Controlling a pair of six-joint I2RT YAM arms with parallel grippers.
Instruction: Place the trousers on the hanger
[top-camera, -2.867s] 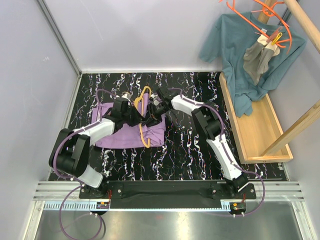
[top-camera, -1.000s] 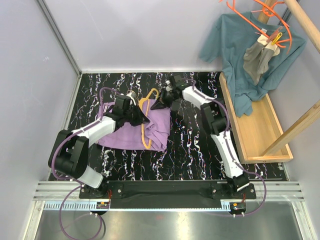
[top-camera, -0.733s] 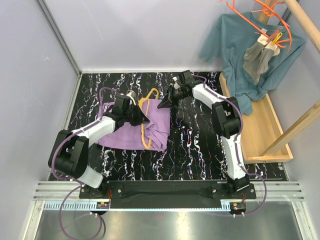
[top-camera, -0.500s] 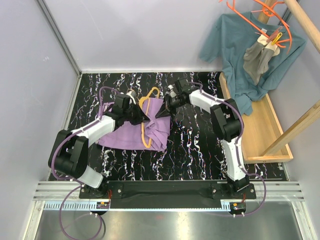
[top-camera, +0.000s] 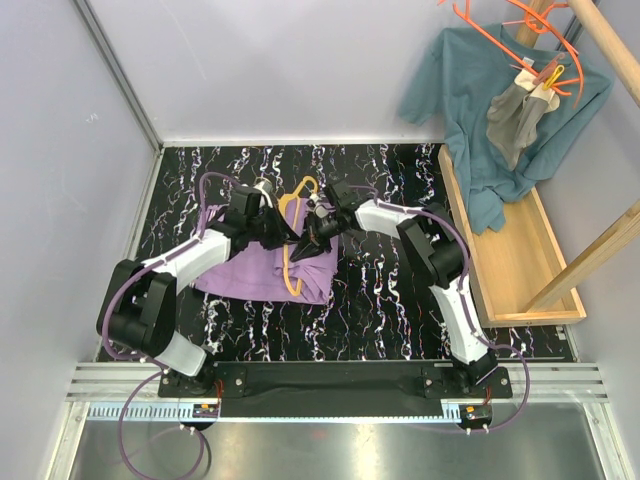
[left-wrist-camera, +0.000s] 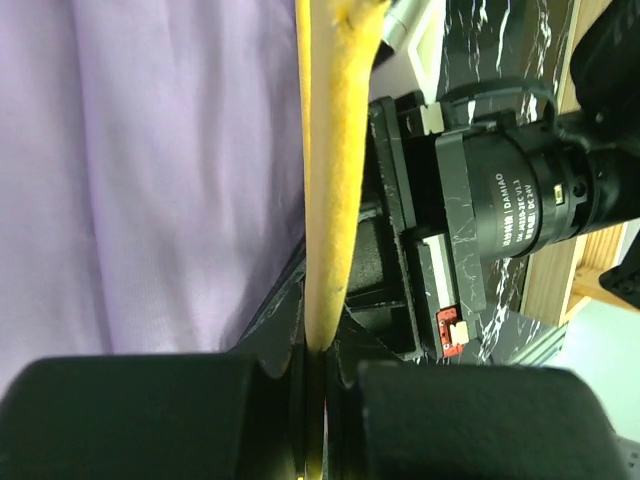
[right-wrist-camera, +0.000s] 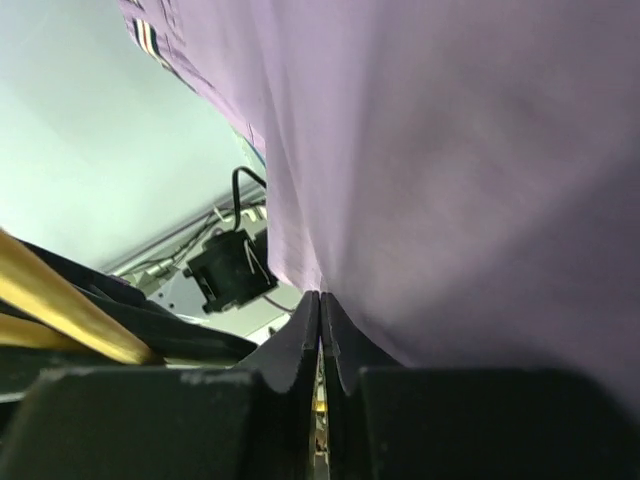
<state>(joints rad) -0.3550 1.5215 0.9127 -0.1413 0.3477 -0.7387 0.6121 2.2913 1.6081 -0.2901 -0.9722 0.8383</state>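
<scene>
The lilac trousers (top-camera: 245, 270) lie bunched on the black marbled table, left of centre. Across them lies the yellow hanger (top-camera: 289, 272), with its hook (top-camera: 306, 186) pointing to the back. My left gripper (top-camera: 293, 237) is shut on the hanger's bar (left-wrist-camera: 330, 150), which runs straight out from its jaws (left-wrist-camera: 320, 348). My right gripper (top-camera: 314, 236) sits right beside the left one. In the right wrist view it (right-wrist-camera: 322, 300) is shut on an edge of the trousers (right-wrist-camera: 450, 150), whose striped waistband (right-wrist-camera: 148, 36) shows at the top left. The hanger (right-wrist-camera: 60, 298) passes at the lower left.
A teal shirt (top-camera: 480, 110) and a small grey garment (top-camera: 518, 112) hang from orange hangers (top-camera: 520, 30) at the back right. A wooden tray (top-camera: 520, 270) lines the table's right side. A metal rail (top-camera: 340, 380) runs along the near edge.
My right gripper has shut on the trousers' edge and is again right beside the left gripper. The left gripper keeps the hanger almost still.
</scene>
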